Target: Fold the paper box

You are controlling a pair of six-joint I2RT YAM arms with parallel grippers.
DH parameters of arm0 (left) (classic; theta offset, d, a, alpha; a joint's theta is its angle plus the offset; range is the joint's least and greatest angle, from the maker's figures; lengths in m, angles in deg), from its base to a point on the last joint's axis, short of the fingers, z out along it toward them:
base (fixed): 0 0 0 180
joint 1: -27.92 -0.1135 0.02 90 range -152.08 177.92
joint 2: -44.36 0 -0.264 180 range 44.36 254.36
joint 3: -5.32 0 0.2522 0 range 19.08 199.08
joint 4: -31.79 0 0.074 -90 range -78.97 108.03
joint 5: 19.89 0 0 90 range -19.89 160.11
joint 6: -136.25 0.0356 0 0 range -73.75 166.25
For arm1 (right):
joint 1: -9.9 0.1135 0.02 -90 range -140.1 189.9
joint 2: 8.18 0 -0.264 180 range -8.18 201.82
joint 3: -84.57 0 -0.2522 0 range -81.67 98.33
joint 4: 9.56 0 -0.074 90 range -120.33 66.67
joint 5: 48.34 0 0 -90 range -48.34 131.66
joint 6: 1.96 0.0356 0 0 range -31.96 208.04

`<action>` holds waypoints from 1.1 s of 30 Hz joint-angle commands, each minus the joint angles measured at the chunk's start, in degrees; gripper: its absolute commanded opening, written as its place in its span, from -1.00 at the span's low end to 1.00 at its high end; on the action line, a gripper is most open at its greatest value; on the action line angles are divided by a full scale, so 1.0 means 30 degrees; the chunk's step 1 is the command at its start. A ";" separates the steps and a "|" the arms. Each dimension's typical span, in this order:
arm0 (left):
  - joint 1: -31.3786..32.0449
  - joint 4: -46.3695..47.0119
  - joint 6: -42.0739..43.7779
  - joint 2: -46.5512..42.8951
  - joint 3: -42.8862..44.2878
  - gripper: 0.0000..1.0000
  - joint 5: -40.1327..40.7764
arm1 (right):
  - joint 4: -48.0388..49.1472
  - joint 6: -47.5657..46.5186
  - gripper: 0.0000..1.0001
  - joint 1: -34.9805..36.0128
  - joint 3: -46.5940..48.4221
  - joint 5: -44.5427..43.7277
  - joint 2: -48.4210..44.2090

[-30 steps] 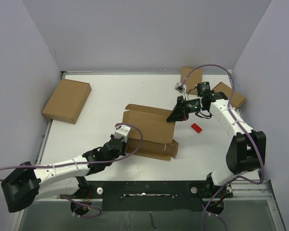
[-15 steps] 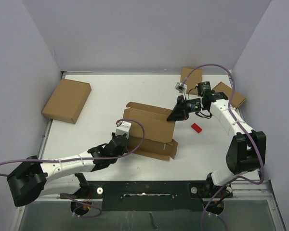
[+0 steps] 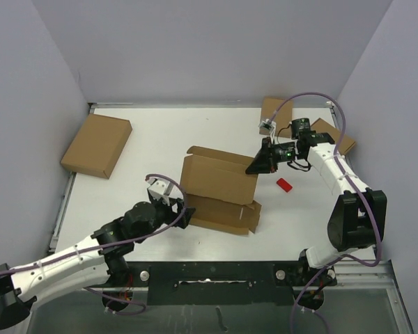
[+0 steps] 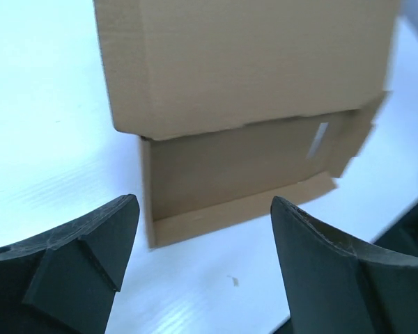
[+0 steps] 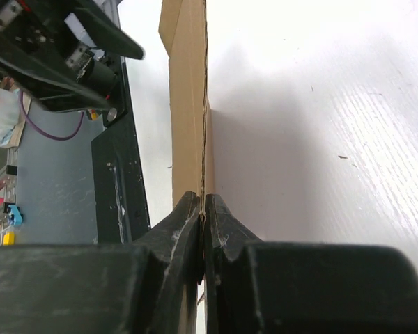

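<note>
The paper box lies half folded in the middle of the table, one panel raised over a flat lower panel with side flaps. My right gripper is shut on the raised panel's right edge; in the right wrist view the thin cardboard runs straight into the closed gripper. My left gripper stands open just off the box's near left corner and holds nothing. In the left wrist view the open gripper frames bare table, with the box a little beyond the fingertips.
A larger cardboard box lies at the far left. Two small cardboard boxes sit at the back right behind the right arm. A small red object lies right of the paper box. Walls close in three sides.
My left gripper has opened and risen beside the box's left edge. The right gripper keeps its hold, and the box has shifted slightly to the right.
</note>
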 commanded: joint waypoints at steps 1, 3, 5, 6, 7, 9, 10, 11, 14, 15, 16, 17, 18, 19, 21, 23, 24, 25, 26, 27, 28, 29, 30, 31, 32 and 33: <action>-0.0001 -0.0770 -0.0863 -0.2801 0.0094 0.61 -0.3510 | -0.0960 -0.1808 -1.00 -0.0704 0.0386 0.0938 -0.0696; -0.0123 -0.1747 -0.1356 -0.3546 0.0673 0.82 -0.3648 | -0.1533 -0.2522 -1.00 -0.1235 0.0436 0.1373 -0.0591; -0.0362 -0.2503 -0.1452 -0.3943 0.1331 0.95 -0.3832 | -0.2387 -0.3694 -1.00 -0.1560 0.0587 0.1497 -0.0454; -0.0518 -0.2677 -0.1389 -0.4043 0.1636 0.96 -0.4009 | -0.3060 -0.4330 -1.00 -0.1644 0.0733 0.1581 -0.0399; -0.0735 -0.2699 -0.1301 -0.4085 0.1948 0.96 -0.4236 | -0.3638 -0.4867 -1.00 -0.1699 0.0858 0.1602 -0.0395; -0.1351 -0.2476 -0.1026 -0.3966 0.2517 0.96 -0.5154 | -0.4310 -0.5675 -1.00 -0.1812 0.0967 0.1712 -0.0521; -0.1751 -0.2363 -0.0937 -0.3771 0.2828 0.96 -0.5661 | -0.4695 -0.6244 -1.00 -0.1925 0.1019 0.1750 -0.0586; -0.2288 -0.2216 -0.0926 -0.3469 0.3105 0.96 -0.6336 | -0.5146 -0.6868 -1.00 -0.2056 0.1076 0.1762 -0.0598; -0.4410 -0.1366 -0.1386 -0.2160 0.3897 0.96 -0.9736 | -0.6625 -0.8552 -1.00 -0.2992 0.1280 0.2078 -0.0500; -0.5177 -0.0931 -0.1780 -0.1638 0.4059 0.96 -1.0961 | -0.6936 -0.8892 -1.00 -0.3405 0.1312 0.2137 -0.0518; -0.6009 -0.0441 -0.2207 -0.1067 0.4159 0.96 -1.2100 | -0.7246 -0.9323 -1.00 -0.3772 0.1391 0.2192 -0.0542; -0.7036 0.0075 -0.2630 -0.0390 0.4209 0.96 -1.3260 | -0.7621 -0.9651 -1.00 -0.4133 0.1416 0.2239 -0.0563; -0.7688 0.0582 -0.3086 -0.0017 0.4233 0.96 -1.4152 | -0.7782 -0.9872 -1.00 -0.4544 0.1419 0.2296 -0.0599; -0.8311 0.1009 -0.3491 0.0344 0.4247 0.96 -1.4776 | -0.7883 -0.9980 -1.00 -0.4874 0.1419 0.2365 -0.0640; -0.9346 0.1426 -0.4271 0.0748 0.4264 0.95 -1.5692 | -0.8215 -1.0264 -1.00 -0.5554 0.1490 0.2501 -0.0664; -1.0128 0.1136 -0.4964 0.1022 0.4538 0.95 -1.6227 | -0.8337 -1.0292 -1.00 -0.6099 0.1479 0.2703 -0.0734; -1.0337 0.0920 -0.5186 0.1148 0.4703 0.95 -1.6383 | -0.8326 -1.0228 -1.00 -0.6244 0.1463 0.2775 -0.0789; -1.0459 0.0669 -0.5368 0.1237 0.4877 0.94 -1.6406 | -0.8200 -1.0054 -1.00 -0.6346 0.1451 0.2828 -0.0829; -1.0573 0.0525 -0.5559 0.1318 0.5034 0.94 -1.6424 | -0.8097 -0.9871 -1.00 -0.6359 0.1464 0.2805 -0.0867; -1.0675 0.0444 -0.5587 0.1412 0.5175 0.94 -1.6584 | -0.8018 -0.9793 -1.00 -0.6371 0.1538 0.2751 -0.0919; -1.0814 0.0288 -0.5579 0.1464 0.5385 0.94 -1.6743 | -0.7894 -0.9619 -1.00 -0.6362 0.1658 0.2721 -0.0969; -1.0881 0.0088 -0.5604 0.1526 0.5503 0.95 -1.6760 | -0.7752 -0.9505 -1.00 -0.6323 0.1773 0.2752 -0.1031; -1.0915 0.0020 -0.5508 0.1519 0.5497 0.94 -1.6787 | -0.7696 -0.9466 -1.00 -0.6276 0.1844 0.2785 -0.1058; -1.0926 0.0022 -0.5394 0.1437 0.5423 0.94 -1.6775 | -0.7462 -0.9259 -1.00 -0.6163 0.1857 0.2749 -0.1097; -1.0931 0.0132 -0.5365 0.1266 0.5271 0.94 -1.6719 | -0.7151 -0.8907 -1.00 -0.6054 0.1859 0.2708 -0.1116; -1.0932 0.0322 -0.5387 0.1043 0.5040 0.94 -1.6522 | -0.6962 -0.8739 -1.00 -0.5861 0.1866 0.2677 -0.1137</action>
